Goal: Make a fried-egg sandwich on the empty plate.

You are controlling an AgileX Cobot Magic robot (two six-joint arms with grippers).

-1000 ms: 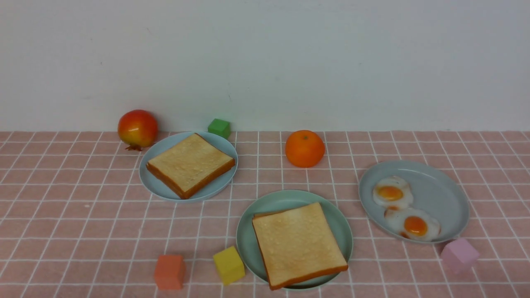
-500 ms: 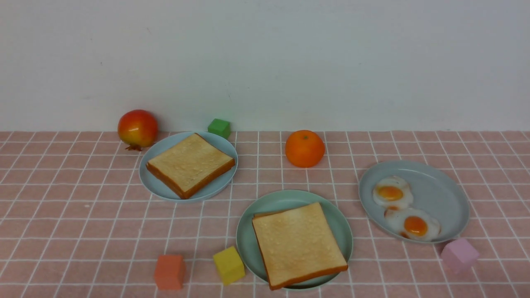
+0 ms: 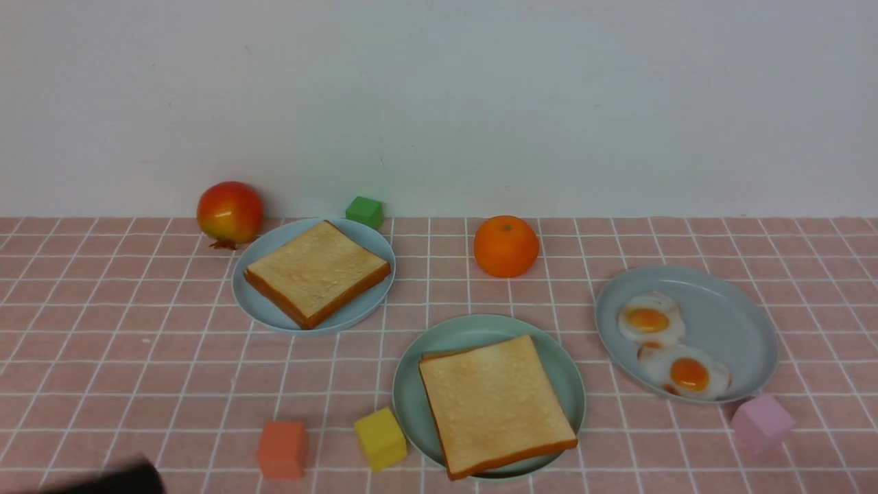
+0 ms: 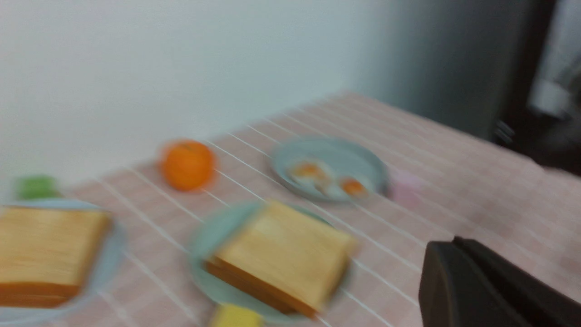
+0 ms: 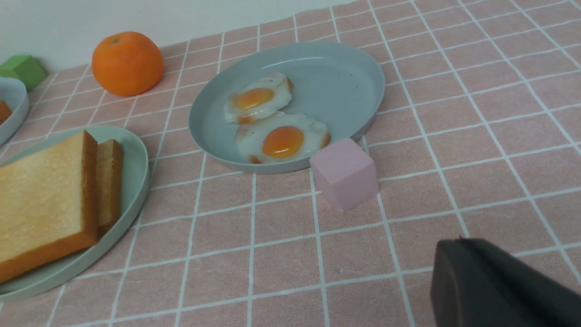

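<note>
The pink checked surface (image 3: 137,357) is carrying three plates, and the mint-green plate (image 3: 473,329) near the front middle is already holding a sandwich (image 3: 494,401): the right wrist view is showing two toast slices stacked there, the upper one sitting slightly askew on the lower. Whether a fried egg is lying between them cannot be told, since nothing white is peeking out at the edges. A grey-blue plate (image 3: 727,309) on the right is holding two fried eggs (image 3: 662,346) touching each other, and another grey-blue plate (image 3: 274,312) at the back left is carrying one spare toast (image 3: 317,273). An orange (image 3: 505,245), a red fruit (image 3: 230,213) and green (image 3: 364,210), yellow (image 3: 379,439), orange-red (image 3: 282,449) and pink (image 3: 761,422) blocks are standing around them. The stacking is looking finished, with only the egg in doubt. The left hand (image 3: 110,480) is showing as a dark corner at the front left edge, and the right hand (image 5: 494,286) is appearing only in its own wrist view; for both, the fingers are together.
</note>
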